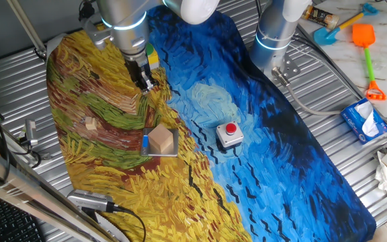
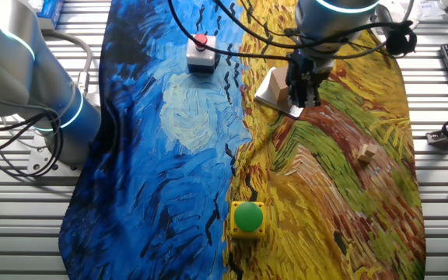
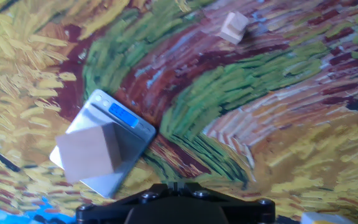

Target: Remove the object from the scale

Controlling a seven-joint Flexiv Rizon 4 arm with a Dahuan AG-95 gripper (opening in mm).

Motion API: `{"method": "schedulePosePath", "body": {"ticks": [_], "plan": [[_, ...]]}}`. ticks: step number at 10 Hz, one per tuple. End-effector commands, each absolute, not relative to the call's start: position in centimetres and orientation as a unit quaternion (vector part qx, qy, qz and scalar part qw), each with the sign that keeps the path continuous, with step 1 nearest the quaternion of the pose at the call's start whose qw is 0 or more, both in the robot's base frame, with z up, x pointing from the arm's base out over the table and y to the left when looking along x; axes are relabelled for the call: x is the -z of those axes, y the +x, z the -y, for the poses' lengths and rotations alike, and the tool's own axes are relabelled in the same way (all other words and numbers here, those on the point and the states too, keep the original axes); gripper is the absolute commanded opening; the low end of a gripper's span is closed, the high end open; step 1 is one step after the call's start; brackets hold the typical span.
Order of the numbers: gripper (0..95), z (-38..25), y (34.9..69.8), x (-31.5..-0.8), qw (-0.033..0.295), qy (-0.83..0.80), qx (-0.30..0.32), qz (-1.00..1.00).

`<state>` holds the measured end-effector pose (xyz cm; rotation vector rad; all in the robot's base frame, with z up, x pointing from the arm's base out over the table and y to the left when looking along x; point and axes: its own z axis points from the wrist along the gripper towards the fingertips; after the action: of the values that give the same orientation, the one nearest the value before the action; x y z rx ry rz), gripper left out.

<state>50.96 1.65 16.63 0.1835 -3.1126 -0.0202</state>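
The counter [image 1: 355, 202] is slatted metal, draped with a large painted cloth [image 1: 281, 154], blue on one half and yellow-brown on the other; it looks soft and slightly wrinkled, so things set on it may sit a little unevenly. The arm [image 1: 130, 27] reaches down over the yellow half, and its fingers [image 1: 144, 79] hang above the cloth, touching nothing. They are together.

The scale [image 3: 98, 177], a thin grey plate with a blue display [image 3: 123, 113], lies just ahead of the fingers and off to one side. The wooden block [image 3: 87, 150] sits on it, near the plate's middle, upright on a flat face.

The block is probably light, stiff and not fragile; its plain wood should give decent friction. Two opposite vertical faces, gripped around mid-height, seem the best hold, clear of the plate so the scale is not dragged.

Farther from the fingers are a red-button box [image 1: 229, 134], a green-button box [image 2: 247, 218] and a much smaller wooden piece [image 3: 234, 27]. There is open cloth beside the scale for putting the block down.
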Motion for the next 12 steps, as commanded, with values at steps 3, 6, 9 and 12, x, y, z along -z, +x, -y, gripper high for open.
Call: {"method": "schedulePosePath", "body": {"ticks": [3,6,9,12], "plan": [[0.0,-2.90,51.89,-16.45,0.015,0.054,0.012,0.998],[0.0,-2.87,51.83,-16.44,0.016,0.053,0.011,0.998],[0.0,-2.74,51.62,-16.41,0.013,0.056,0.011,0.998],[0.0,-2.70,51.60,-16.29,0.012,0.062,0.011,0.998]]}}
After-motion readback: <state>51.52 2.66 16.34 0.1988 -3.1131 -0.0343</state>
